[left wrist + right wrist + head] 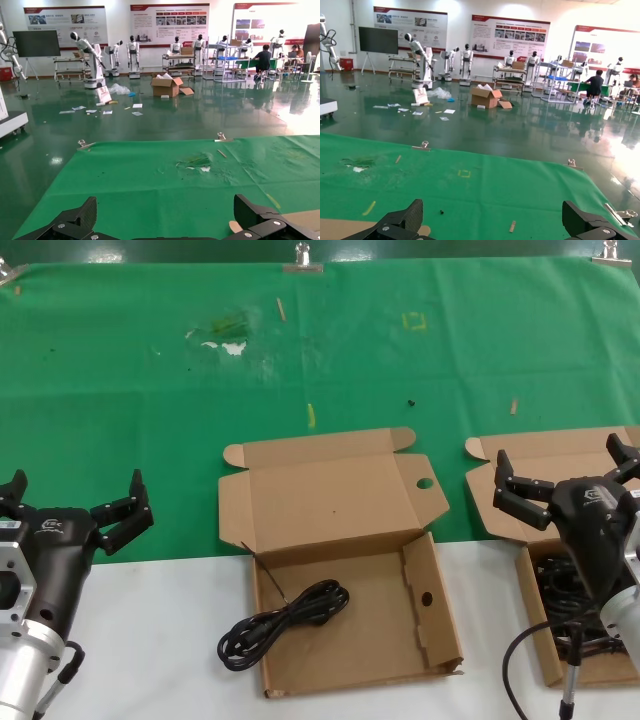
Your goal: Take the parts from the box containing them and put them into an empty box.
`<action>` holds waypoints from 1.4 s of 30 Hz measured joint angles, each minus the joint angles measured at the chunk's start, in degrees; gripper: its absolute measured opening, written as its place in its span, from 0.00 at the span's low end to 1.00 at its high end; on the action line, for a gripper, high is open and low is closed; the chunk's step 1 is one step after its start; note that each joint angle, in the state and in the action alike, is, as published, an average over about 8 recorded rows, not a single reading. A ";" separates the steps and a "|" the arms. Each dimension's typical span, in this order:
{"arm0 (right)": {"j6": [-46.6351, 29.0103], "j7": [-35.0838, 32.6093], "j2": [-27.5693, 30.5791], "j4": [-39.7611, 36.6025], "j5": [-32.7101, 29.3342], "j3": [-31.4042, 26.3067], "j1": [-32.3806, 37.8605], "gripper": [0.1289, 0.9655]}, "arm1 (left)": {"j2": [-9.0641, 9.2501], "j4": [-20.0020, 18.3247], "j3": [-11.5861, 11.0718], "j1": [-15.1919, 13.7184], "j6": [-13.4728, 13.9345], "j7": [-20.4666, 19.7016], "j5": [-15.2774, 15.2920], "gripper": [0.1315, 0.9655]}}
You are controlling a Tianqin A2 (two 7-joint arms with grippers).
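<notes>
cords (574,612) in right box (538,635) look light, floppy, snag-prone: pinch mid-bundle; right gripper (566,475) wide at its 12 o'clock, left gripper (72,503) wide, idle.

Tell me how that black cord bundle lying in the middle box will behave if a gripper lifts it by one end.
The cord bundle is thin and loosely looped, so it will probably sag and dangle rather than stay stiff. Its loops look tied at the middle, but some may still slip free or trail on the box wall. It seems light for its size, and unlikely to roll or break.

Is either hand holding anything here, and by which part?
Nothing is held. The left hand and the right hand are both open and empty.
</notes>
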 joint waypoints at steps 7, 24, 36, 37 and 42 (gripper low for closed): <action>0.00 0.00 0.00 0.00 0.00 0.00 0.00 1.00 | 0.00 0.00 0.00 0.00 0.00 0.00 0.01 1.00; 0.00 0.00 0.00 0.00 0.00 0.00 0.00 1.00 | 0.00 0.00 0.00 0.00 0.00 0.00 0.00 1.00; 0.00 0.00 0.00 0.00 0.00 0.00 0.00 1.00 | 0.00 0.00 0.00 0.00 0.00 0.00 0.00 1.00; 0.00 0.00 0.00 0.00 0.00 0.00 0.00 1.00 | 0.00 0.00 0.00 0.00 0.00 0.00 0.00 1.00; 0.00 0.00 0.00 0.00 0.00 0.00 0.00 1.00 | 0.00 0.00 0.00 0.00 0.00 0.00 0.00 1.00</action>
